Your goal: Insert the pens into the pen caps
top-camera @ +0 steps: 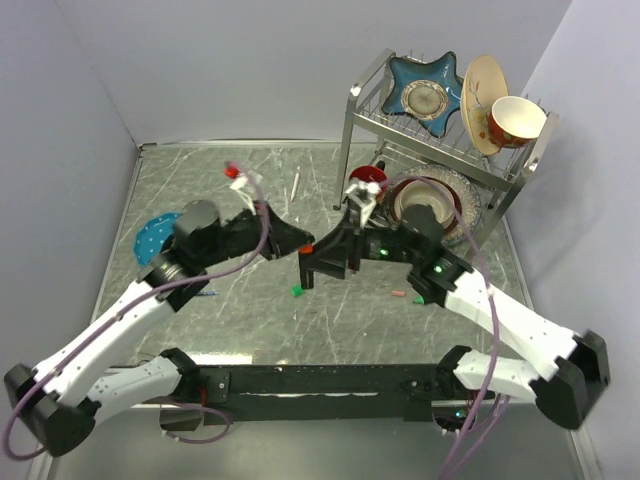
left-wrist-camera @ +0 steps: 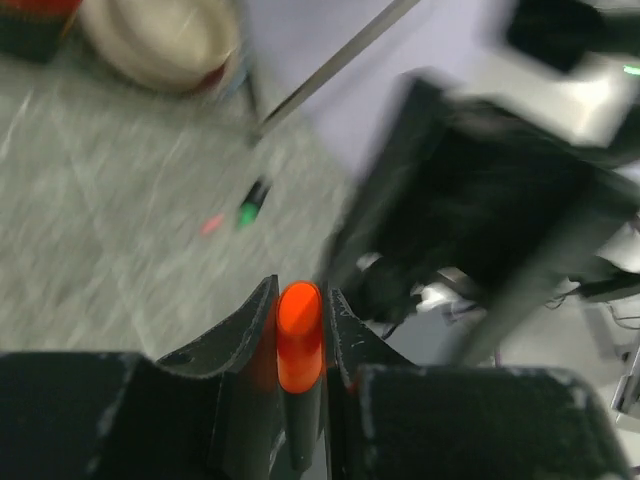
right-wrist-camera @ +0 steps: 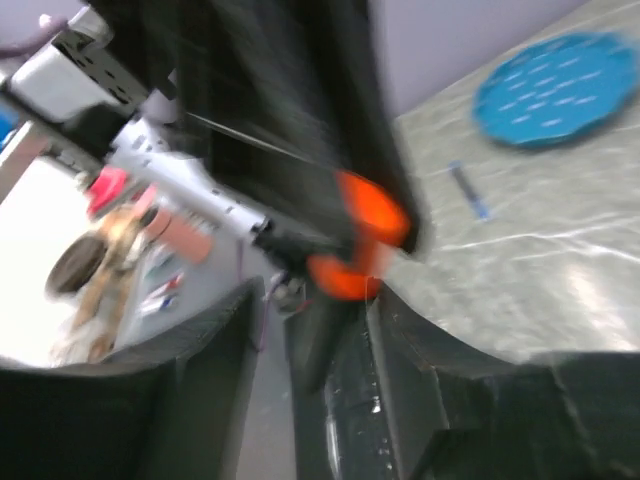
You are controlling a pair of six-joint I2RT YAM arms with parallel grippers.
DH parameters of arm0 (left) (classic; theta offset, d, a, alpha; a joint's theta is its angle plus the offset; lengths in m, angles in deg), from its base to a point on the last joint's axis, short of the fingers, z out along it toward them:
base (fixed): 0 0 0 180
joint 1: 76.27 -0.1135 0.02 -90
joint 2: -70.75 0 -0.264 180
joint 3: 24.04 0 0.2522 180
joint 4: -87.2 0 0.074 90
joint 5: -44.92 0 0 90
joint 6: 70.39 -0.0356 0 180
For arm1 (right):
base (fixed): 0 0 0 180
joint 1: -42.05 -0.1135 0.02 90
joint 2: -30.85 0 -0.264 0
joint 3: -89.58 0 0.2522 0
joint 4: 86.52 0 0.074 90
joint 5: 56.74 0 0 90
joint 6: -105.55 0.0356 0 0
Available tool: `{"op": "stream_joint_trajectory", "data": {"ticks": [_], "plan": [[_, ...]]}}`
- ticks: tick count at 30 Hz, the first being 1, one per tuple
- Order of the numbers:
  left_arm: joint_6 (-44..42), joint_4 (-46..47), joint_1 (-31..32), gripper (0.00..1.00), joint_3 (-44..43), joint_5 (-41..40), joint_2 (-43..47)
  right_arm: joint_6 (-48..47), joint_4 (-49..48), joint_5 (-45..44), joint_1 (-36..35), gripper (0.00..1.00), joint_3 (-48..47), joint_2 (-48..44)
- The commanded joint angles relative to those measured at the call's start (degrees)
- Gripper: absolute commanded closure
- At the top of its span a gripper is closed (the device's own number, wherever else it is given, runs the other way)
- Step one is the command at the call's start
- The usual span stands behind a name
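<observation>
Closest to the lens on my left wrist feed are the left fingers (left-wrist-camera: 268, 305), clenched on one orange-tipped marker (left-wrist-camera: 299, 325). Its black body runs down between them and its orange end is gripped between the tips. From above, that marker hangs over the middle of the counter (top-camera: 250, 330), where both arms meet.

On my right wrist feed the right fingers (right-wrist-camera: 395, 325) stand parted, wider than the orange end between them. The frame is badly smeared, so I cannot tell whether either finger touches it.

My count of pens is four:
- the held orange one
- one green-tipped marker (left-wrist-camera: 252, 203) lying flat on the counter to the right of the meeting point
- one thin white pen (top-camera: 295, 183) well back toward the rear wall
- one thin blue pen (right-wrist-camera: 468, 190) lying near the single blue plate (top-camera: 155, 238) on the left

I can count two loose caps for certain, a green cap just below the meeting point and a pink cap (top-camera: 398, 294) just left of the green marker. I cannot tell whether the orange and green ends are caps or bare tips.

At the back right the dish rack (top-camera: 352, 130) carries three pieces on top:
- one blue star-shaped dish (top-camera: 425, 90)
- one cream plate (top-camera: 483, 88)
- one red-and-white bowl (top-camera: 515, 120)

One more bowl (top-camera: 425, 200) and one red cup (top-camera: 367, 180) sit below.
</observation>
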Motion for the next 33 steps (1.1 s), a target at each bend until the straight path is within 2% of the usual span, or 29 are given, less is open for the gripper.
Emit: {"op": "stream_joint_trajectory", "data": {"ticks": [1,3,7,11,15,21,27,33], "plan": [[-4.7,-15.0,-6.6,0.99,-1.0,4.4,-4.2,-4.5,-0.3,-9.9,-0.3,0.19,8.0,-11.4],[-5.7,-15.8,-8.5,0.99,-0.1,4.1,-6.6,-5.5,2.9,-12.2,-0.3,0.15,11.0,-14.3],[-8.3,-18.5,-11.1,0.99,0.6,-7.0,-12.3,-6.1,5.1,-14.9,-0.4,0.10,13.9,-20.7],[-7.1,-15.1,-12.2,0.99,3.5,-11.6,-18.5,-6.6,6.3,-17.3,-0.4,0.09,15.3,-23.7],[-6.3,-11.4,-12.4,0.98,5.4,-12.4,-24.9,-6.6,7.2,-20.3,-0.3,0.09,16.2,-25.5],[-4.9,-6.8,-12.4,0.94,8.3,-13.5,-30.0,-7.0,8.5,-21.2,-0.3,0.09,16.2,-26.1],[-4.6,-5.7,-12.4,0.78,10.0,-14.6,-30.6,-6.9,8.9,-22.6,-0.4,0.09,16.7,-26.8],[-3.5,-5.1,-12.3,0.71,11.8,-15.8,-30.9,-6.5,10.3,-25.0,-0.3,0.09,16.2,-26.8]]}}
